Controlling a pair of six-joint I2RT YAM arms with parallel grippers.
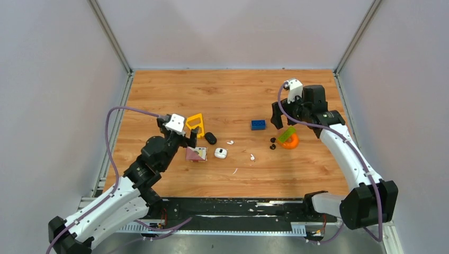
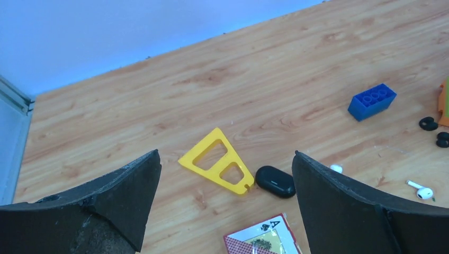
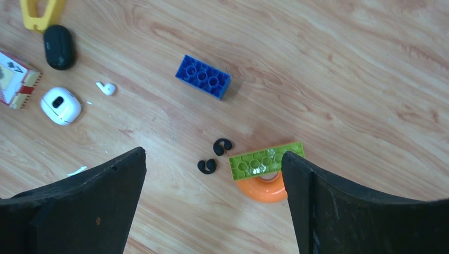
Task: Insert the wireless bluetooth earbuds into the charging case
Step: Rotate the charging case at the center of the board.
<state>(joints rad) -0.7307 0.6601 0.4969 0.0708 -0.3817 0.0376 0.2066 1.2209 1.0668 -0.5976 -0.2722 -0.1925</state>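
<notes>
The white charging case [image 1: 221, 153] lies on the wood floor mid-table and shows a dark patch on top in the right wrist view [image 3: 61, 105]. One white earbud [image 1: 230, 142] lies just beyond it and the other earbud [image 1: 252, 156] to its right. In the left wrist view the first earbud [image 2: 336, 169] peeks past my finger, the second [image 2: 421, 191] lies clear, and the case is hidden. The right wrist view shows one earbud [image 3: 106, 88]. My left gripper [image 1: 182, 137] [image 2: 226, 154] hangs open and empty left of the case. My right gripper [image 1: 288, 123] [image 3: 214, 153] hangs open and empty far right.
A black oval pebble [image 1: 210, 138], a yellow triangle frame [image 1: 195, 125] and a playing-card box [image 1: 196, 154] lie left of the case. A thin white sliver [image 1: 235, 171] lies in front. A blue brick [image 1: 258, 125], a green brick [image 1: 287, 134] on an orange ring [image 1: 289, 142], and two black rings [image 1: 273, 144] lie right.
</notes>
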